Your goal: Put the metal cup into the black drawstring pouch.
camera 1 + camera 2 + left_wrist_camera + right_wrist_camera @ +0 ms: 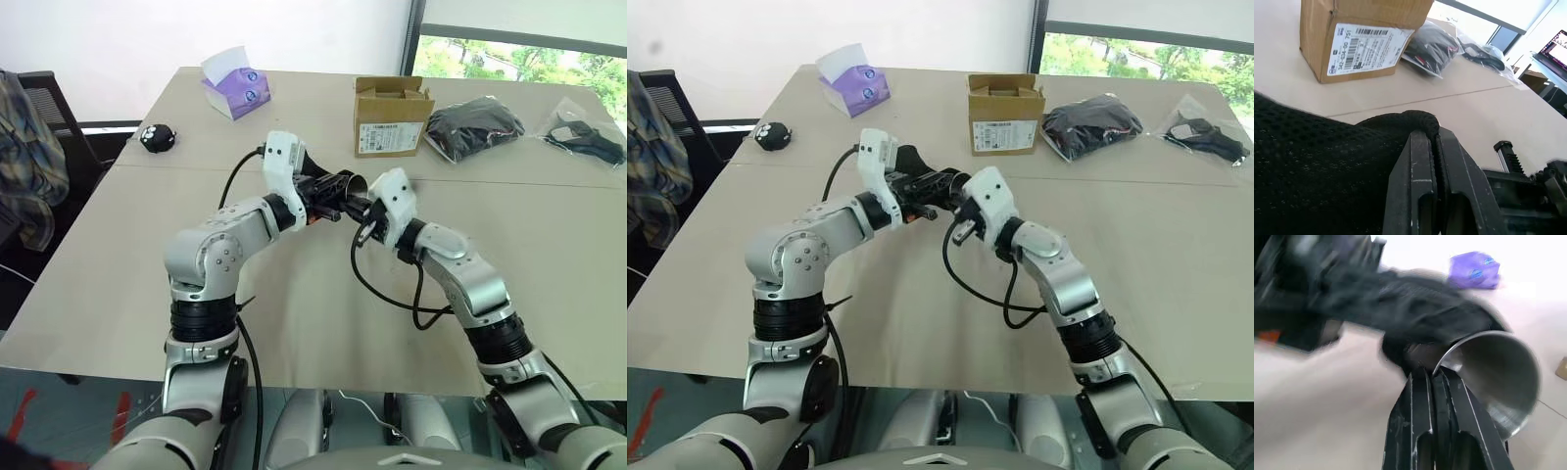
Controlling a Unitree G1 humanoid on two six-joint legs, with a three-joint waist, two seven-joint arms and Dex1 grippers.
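Behind right pincer [361, 208], cup [1498, 372] half-hidden.

Lying on the beige table [118, 255]: tissue box [236, 83], cardboard box [391, 117], plastic-wrapped black bundle [478, 126], round black object [157, 137].

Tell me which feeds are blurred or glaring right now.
Right wrist view: the black drawstring pouch and the left arm behind it are smeared with motion blur, while the metal cup rim stays fairly crisp. Left wrist view: sharp, window overexposed. Left eye view: sharp, with the window bright.
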